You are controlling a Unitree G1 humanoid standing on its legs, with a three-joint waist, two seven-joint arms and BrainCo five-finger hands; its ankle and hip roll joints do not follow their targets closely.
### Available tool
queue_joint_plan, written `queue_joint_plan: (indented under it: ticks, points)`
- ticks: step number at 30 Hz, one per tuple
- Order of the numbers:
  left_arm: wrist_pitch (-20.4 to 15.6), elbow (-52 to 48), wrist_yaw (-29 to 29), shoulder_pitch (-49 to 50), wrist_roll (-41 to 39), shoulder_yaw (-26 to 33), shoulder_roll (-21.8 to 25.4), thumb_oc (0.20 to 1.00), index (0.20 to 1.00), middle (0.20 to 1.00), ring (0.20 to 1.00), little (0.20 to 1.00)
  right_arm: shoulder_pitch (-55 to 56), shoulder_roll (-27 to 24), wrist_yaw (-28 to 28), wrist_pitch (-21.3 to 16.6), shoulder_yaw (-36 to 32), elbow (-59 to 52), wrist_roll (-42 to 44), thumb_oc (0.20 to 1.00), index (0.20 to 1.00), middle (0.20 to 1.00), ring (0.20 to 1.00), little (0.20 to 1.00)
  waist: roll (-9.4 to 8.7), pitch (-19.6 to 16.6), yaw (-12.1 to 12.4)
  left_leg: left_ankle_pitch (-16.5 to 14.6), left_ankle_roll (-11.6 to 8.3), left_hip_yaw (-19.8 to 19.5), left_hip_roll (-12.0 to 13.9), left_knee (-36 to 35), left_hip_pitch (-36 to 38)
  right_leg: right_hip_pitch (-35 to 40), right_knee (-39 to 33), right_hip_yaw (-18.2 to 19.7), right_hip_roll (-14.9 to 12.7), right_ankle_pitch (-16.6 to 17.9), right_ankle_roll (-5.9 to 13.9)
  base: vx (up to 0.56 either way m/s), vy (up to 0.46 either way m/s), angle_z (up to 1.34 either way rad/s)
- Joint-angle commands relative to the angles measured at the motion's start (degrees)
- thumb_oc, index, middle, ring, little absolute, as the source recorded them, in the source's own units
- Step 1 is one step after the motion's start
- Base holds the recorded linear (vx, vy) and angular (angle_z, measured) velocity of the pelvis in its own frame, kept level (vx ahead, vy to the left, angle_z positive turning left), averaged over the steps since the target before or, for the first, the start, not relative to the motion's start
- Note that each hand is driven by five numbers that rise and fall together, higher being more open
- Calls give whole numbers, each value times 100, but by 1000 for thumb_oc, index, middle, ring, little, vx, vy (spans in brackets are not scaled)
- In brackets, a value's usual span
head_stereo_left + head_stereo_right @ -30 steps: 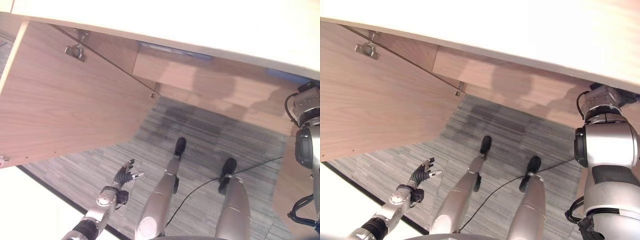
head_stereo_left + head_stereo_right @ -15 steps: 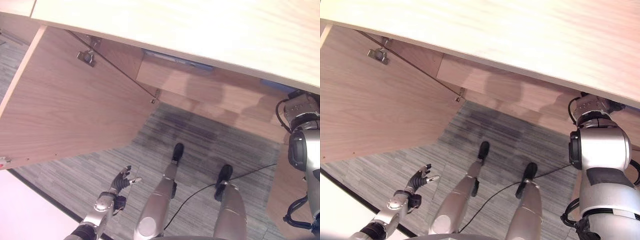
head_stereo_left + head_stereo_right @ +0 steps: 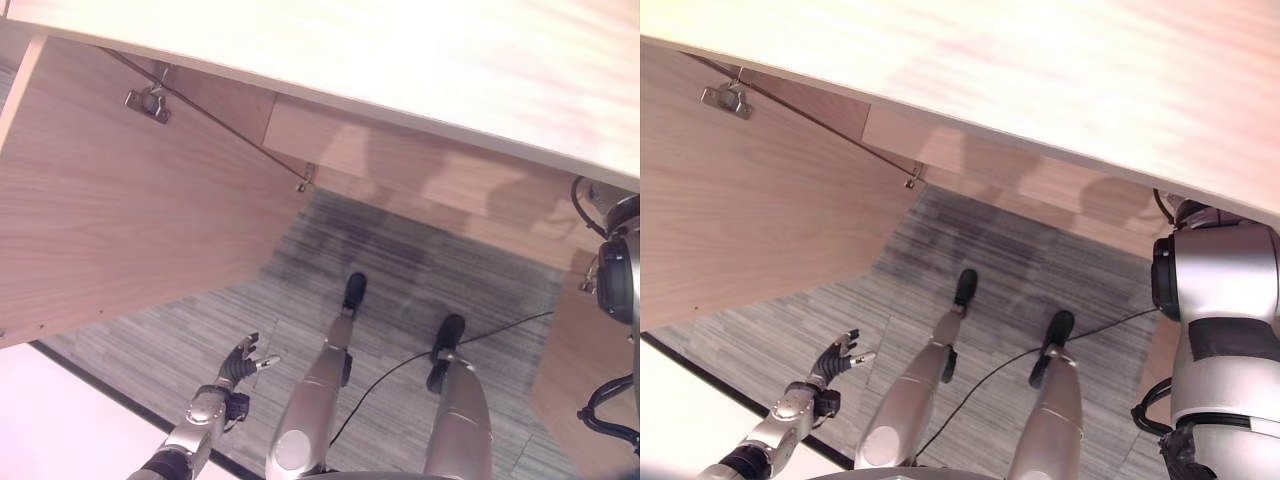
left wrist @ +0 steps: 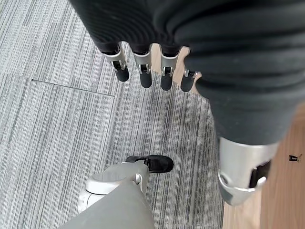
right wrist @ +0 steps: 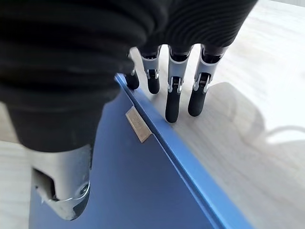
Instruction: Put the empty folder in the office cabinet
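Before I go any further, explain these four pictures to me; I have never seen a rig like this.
This is a two-legged robot with two arms, each ending in a hand with silver fingers. Two pictures come from cameras on its head, looking down; they show the same scene from spots slightly apart. You see grey striped carpet, an open wooden cabinet door with its hinge, and a pale cabinet top. The left hand hangs low over the carpet, fingers relaxed, holding nothing. The other two pictures come from cameras on the wrists. The right wrist view shows the right hand with straight fingers beside the edge of a blue folder, which lies on a pale wooden surface. Whether the thumb grips the folder I cannot tell.
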Motion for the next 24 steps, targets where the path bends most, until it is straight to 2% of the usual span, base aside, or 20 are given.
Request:
queue_joint_plan:
  ticks: [1,4,7,8,9,10,13,16,18,21,24]
  points:
    - [-126,-49,-5,-174,-73,81,184,1000,1000,1000,1000,1000,-907,-849,594,-440,1180,-817,-897,1000,1000,1000,1000,1000,-73,202,280,-730,-286,132,294,-71,523,495,-767,98,-254,381,305,-99,21,1]
    - [-87,-72,-42,-197,-28,54,177,1000,1000,1000,1000,1000,-703,-768,674,-433,1028,-765,-848,1000,1000,1000,1000,1000,-87,198,255,-742,-278,110,317,-75,582,543,-741,96,-233,357,295,2,-2,1]
    - [-62,0,-43,-237,-24,126,139,1000,1000,1000,1000,1000,-199,-507,714,-545,557,-792,-584,1000,1000,1000,1000,1000,-134,201,234,-763,-284,104,347,-69,670,659,-761,74,-201,345,293,2,-17,3]
    - [-63,-5,-35,-242,-13,199,136,1000,1000,1000,1000,1000,319,-262,730,-777,51,-960,-224,1000,1000,1000,1000,1000,-160,209,207,-787,-295,78,371,-66,750,777,-782,41,-193,340,303,9,-17,6]
    - [-64,6,-28,-255,-17,242,125,1000,1000,1000,1000,1000,501,-144,751,-848,-112,-1021,-118,1000,1000,1000,1000,1000,-160,210,193,-794,-298,73,381,-67,778,802,-790,39,-189,337,308,9,6,9]
    - [-60,56,-23,-274,-29,350,131,1000,1000,1000,1000,1000,1089,305,833,-1180,-601,-1401,230,1000,1000,1000,1000,1000,-244,206,136,-811,-308,63,407,-69,878,904,-816,23,-175,367,322,4,18,7]
    - [-53,134,-22,-266,-65,483,55,1000,1000,1000,1000,1000,1775,849,977,-1588,-1006,-2006,530,1000,1000,1000,1000,1000,-322,209,38,-825,-317,81,428,-81,968,1014,-880,9,-165,411,333,1,23,1]
    - [-15,195,16,-254,-107,640,-71,1000,1000,1000,1000,1000,2530,1478,1033,-2025,-1166,-3008,425,1000,1000,1000,1000,1000,-408,238,-117,-823,-325,126,457,-94,1054,1104,-943,14,-151,476,338,-8,57,-4]
    - [17,238,27,-188,-133,780,-204,1000,1000,1000,1000,1000,3339,1912,1121,-2323,-1222,-4182,238,1000,1000,1000,1000,1000,-489,253,-270,-823,-330,150,491,-110,1131,1187,-988,27,-142,527,343,-17,64,-7]
    - [99,463,52,-85,-73,1023,-402,1000,1000,1000,1000,1000,4807,2519,1286,-2516,-1323,-5631,-174,1000,1000,1000,1000,1000,-592,203,-491,-837,-349,181,548,-138,1270,1329,-1074,32,-146,598,356,14,36,-16]
    - [135,571,54,63,2,1224,-482,1000,1000,1000,1000,1000,5956,2846,1426,-2488,-1276,-6582,-515,1000,1000,1000,1000,1000,-650,160,-655,-854,-358,214,593,-158,1437,1520,-1161,40,-155,664,366,18,28,-8]
